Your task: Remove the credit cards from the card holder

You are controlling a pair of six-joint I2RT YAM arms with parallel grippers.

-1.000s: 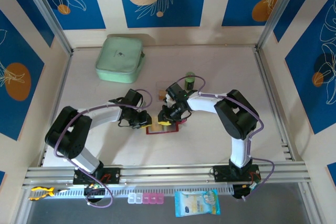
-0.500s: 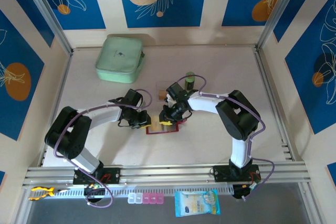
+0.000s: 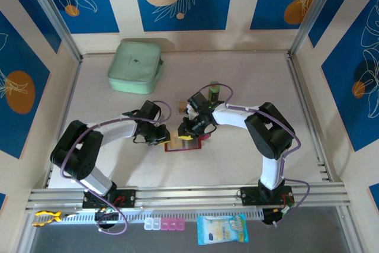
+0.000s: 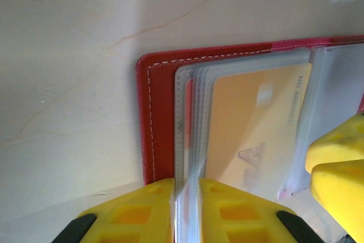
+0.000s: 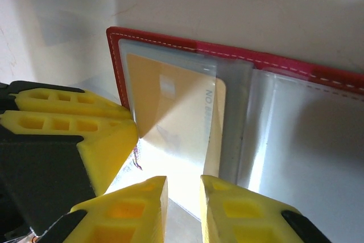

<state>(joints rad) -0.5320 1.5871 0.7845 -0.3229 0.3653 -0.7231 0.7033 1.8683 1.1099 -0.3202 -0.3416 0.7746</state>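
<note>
Card holder (image 4: pixel 152 140) open, tabletop (image 3: pixel 237 164) centre. Left tool (image 4: pixel 185 192) straddles its clear sleeves (image 4: pixel 192 112); right tool (image 5: pixel 183 192) straddles orange card (image 5: pixel 170 112), grip cannot be told.

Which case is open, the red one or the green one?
The red card holder: it lies spread flat, clear sleeves showing. The mint-green zip case looks shut.

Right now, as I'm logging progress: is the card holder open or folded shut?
Open. The card holder lies spread on the table, its clear sleeves exposed, an orange card visible inside one.
</note>
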